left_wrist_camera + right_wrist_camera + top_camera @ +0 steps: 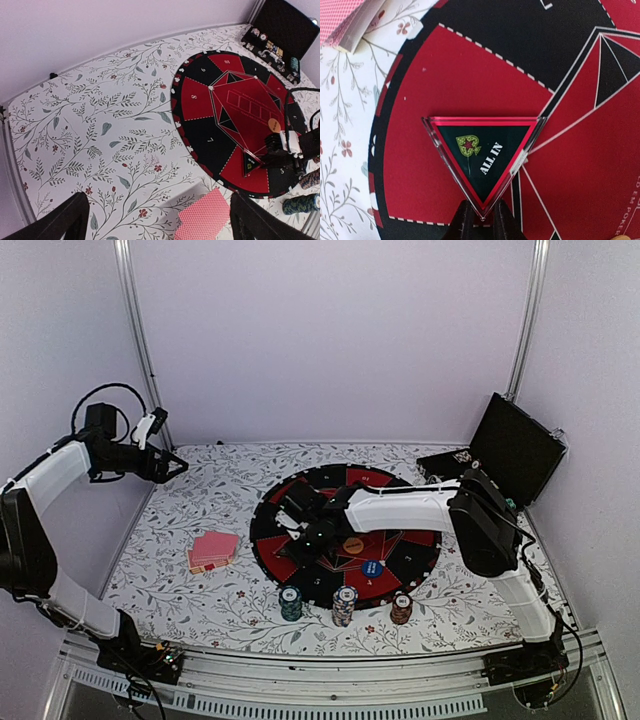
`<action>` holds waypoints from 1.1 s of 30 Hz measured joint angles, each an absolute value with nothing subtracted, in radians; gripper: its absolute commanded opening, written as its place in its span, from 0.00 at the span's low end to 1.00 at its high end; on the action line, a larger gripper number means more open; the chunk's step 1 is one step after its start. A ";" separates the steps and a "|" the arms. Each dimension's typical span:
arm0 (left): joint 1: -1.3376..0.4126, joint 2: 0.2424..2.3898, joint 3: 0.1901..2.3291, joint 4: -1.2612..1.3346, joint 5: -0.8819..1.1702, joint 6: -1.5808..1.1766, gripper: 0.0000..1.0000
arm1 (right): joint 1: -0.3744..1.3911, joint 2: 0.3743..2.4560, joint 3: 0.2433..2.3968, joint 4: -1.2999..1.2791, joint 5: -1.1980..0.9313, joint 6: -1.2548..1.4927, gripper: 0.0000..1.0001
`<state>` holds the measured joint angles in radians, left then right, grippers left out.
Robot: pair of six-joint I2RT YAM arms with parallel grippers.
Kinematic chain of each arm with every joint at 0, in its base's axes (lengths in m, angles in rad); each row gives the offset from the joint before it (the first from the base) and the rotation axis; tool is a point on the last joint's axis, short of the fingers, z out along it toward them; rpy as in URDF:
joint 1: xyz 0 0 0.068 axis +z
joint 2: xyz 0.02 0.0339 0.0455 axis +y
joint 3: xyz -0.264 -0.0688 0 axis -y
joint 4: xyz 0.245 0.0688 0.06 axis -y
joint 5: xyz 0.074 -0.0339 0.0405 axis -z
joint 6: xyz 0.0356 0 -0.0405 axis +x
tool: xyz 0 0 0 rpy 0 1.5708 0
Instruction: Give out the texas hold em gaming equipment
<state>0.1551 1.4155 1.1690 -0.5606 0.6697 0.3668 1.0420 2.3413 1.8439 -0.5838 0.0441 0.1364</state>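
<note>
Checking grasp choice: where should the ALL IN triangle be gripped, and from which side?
The corner nearest the right tool, approached from that side: the ALL IN triangle lies flat on the mat, and its sides narrow there enough to fit its grip.

White tablecloth (100, 125) printed with grey-green leafy sprigs and tiny red flowers. Large round fabric mat (200, 145) in alternating red and black wedges, edged with white dashes and crossed by thin white lines. Triangular clear-rimmed plastic marker (482, 155): black face, red border, a green spade holding a red star, white "ALL IN" lettering. Small orange disc (353, 546); small blue disc (372, 567). Thin rectangular playing cards (213, 550) with pink-red, finely latticed backs. Round poker chips in three stacks: dark green stack (291, 602), blue-and-white stack (345, 606), dark red stack (402, 609). Hinged case (515, 445), plain black.
</note>
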 measured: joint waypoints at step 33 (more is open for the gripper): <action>0.152 1.415 1.214 -0.613 0.673 0.402 1.00 | 0.923 2.217 1.719 -0.447 0.032 0.202 0.76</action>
<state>0.1520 1.4155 1.2140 -0.6128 0.6731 0.4019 0.9230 2.2169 1.7187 -0.4473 0.0322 0.2024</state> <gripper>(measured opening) 0.996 0.724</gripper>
